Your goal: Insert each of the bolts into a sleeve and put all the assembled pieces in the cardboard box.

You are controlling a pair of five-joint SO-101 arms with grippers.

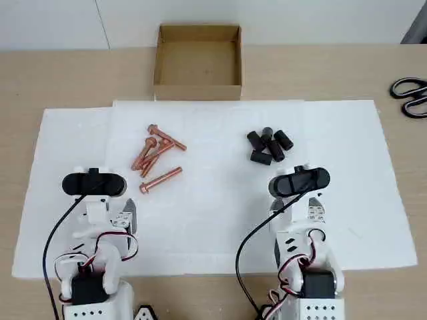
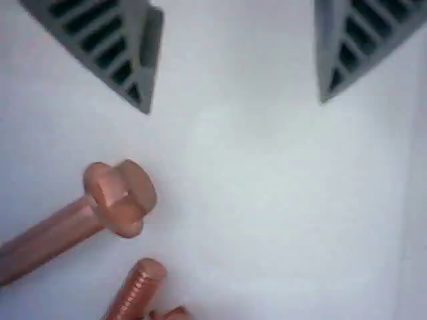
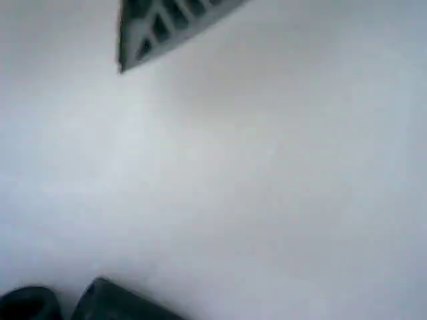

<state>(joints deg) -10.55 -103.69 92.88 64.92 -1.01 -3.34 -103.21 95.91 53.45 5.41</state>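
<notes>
**Position.** Five copper bolts (image 1: 157, 157) lie loose on the white sheet (image 1: 213, 227) ahead of the left arm, four in a crossed heap and one apart, nearer the arm. The black sleeves (image 1: 269, 147) are clustered ahead of the right arm, touching one another. The box (image 1: 198, 63) stands open beyond the sheet on the worktop (image 1: 67, 73). Nothing is assembled.

**Jaws.** The left gripper (image 2: 233, 73) has its jaws spread and holds nothing, poised above bare sheet with a bolt head (image 2: 120, 197) just beside it. For the right gripper (image 1: 313, 212), whether the jaws are spread or pressed together cannot be told.

**Handling, as judged.**
- Bolts: rigid metal, smooth-shanked and prone to roll or slip. They are best taken across the shank near the flanged head, with the threaded end left free to enter a sleeve. The single bolt is the easier first pick, since the heaped ones may drag their neighbours.
- Sleeves: appear light and short, likely to tip or scatter when nudged. They should be gripped across the outer wall, with the bore kept unobstructed.
</notes>
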